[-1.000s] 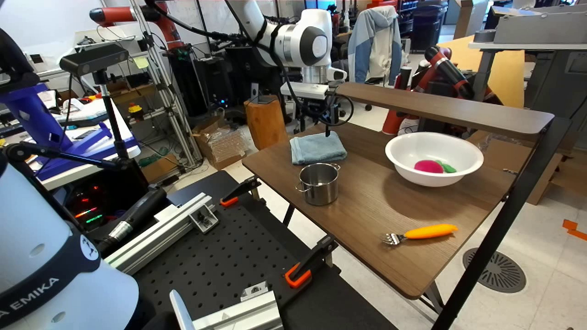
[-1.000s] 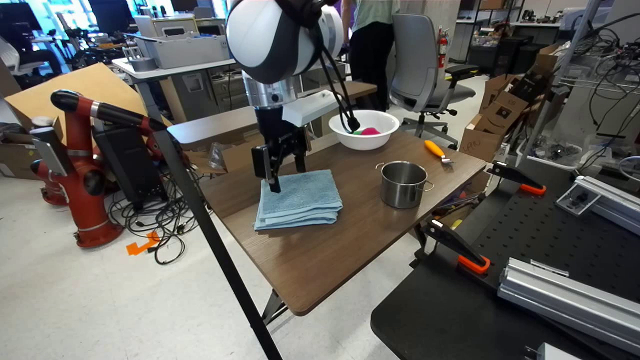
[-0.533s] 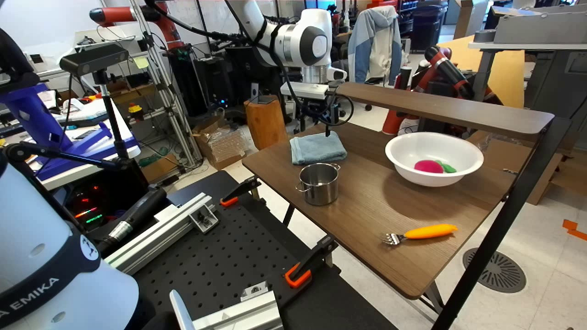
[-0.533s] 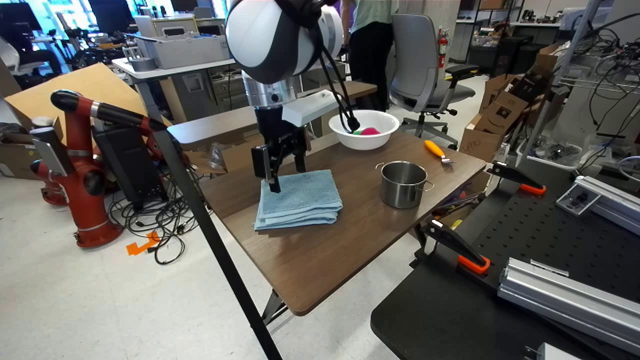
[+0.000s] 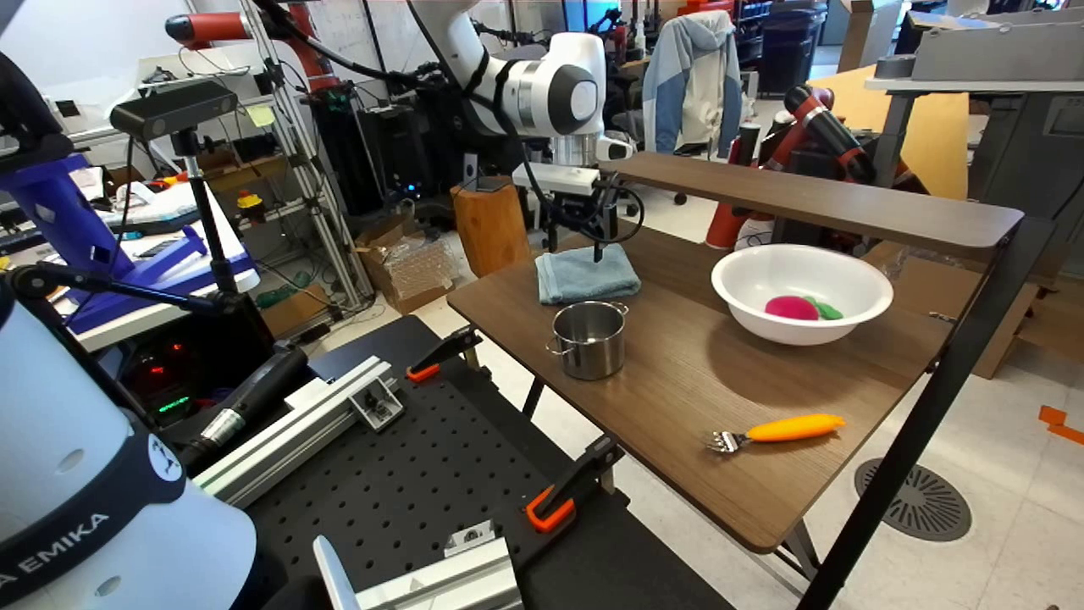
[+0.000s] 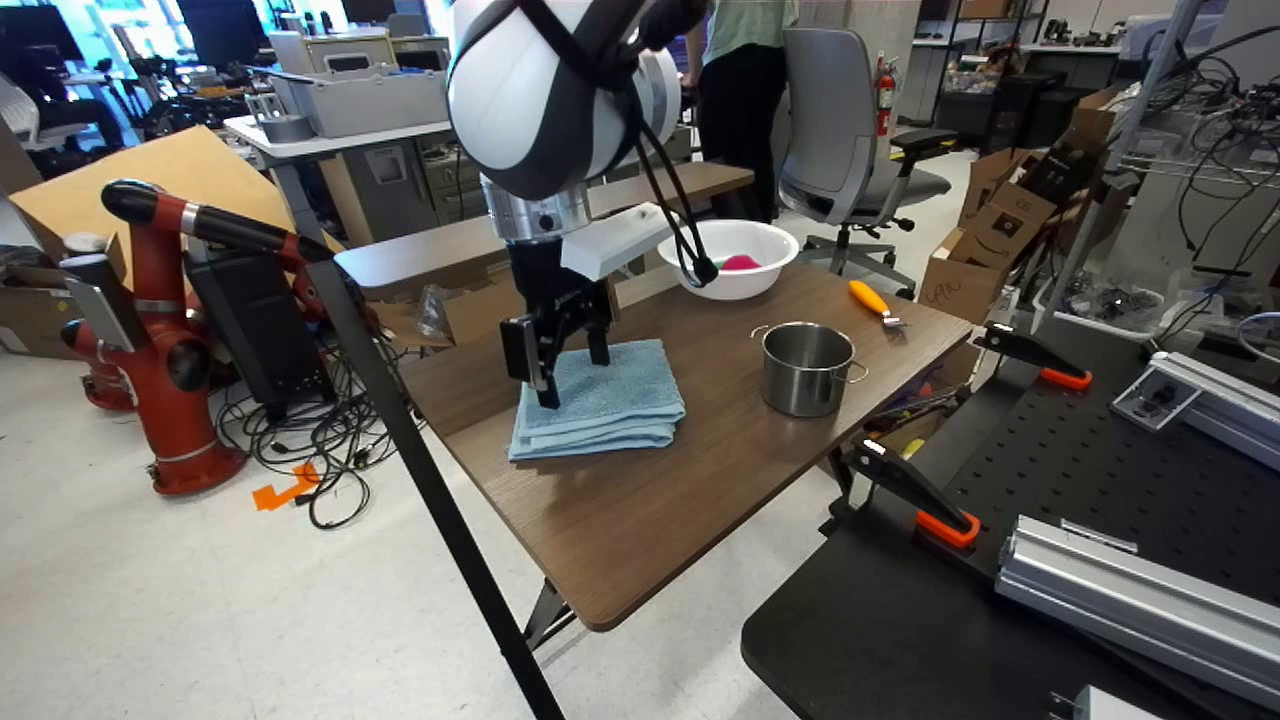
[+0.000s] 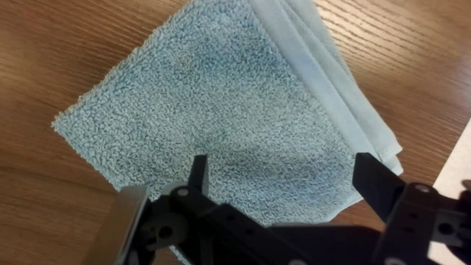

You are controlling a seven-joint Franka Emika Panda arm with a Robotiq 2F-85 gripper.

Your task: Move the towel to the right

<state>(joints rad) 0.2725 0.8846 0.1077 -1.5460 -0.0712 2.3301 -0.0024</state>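
Wide gripper (image 5: 575,252) over a folded towel (image 5: 589,280)

Left to right in an exterior view: the gripper hangs by the left edge of the tabletop (image 5: 660,398); its two fingers (image 7: 373,180) stand far apart and hold nothing, perhaps so they can drop and pinch the towel; I cannot tell if they touch it; the towel lies under them, near that left edge, folded in a flat pile, so one good pinch may bring it all along; I think the move right is not yet done, and the tabletop on its right looks like a good spot; next, the metal cup (image 5: 590,347) stands upright near the front edge, by the black bench (image 5: 406,474); then the fork (image 5: 792,428) lies flat near the right edge, out of the way, I guess; last, the white bowl (image 5: 796,333) sits near the back right corner, and its tall sides hold in a pink thing (image 5: 792,307) and a green thing (image 5: 827,311).
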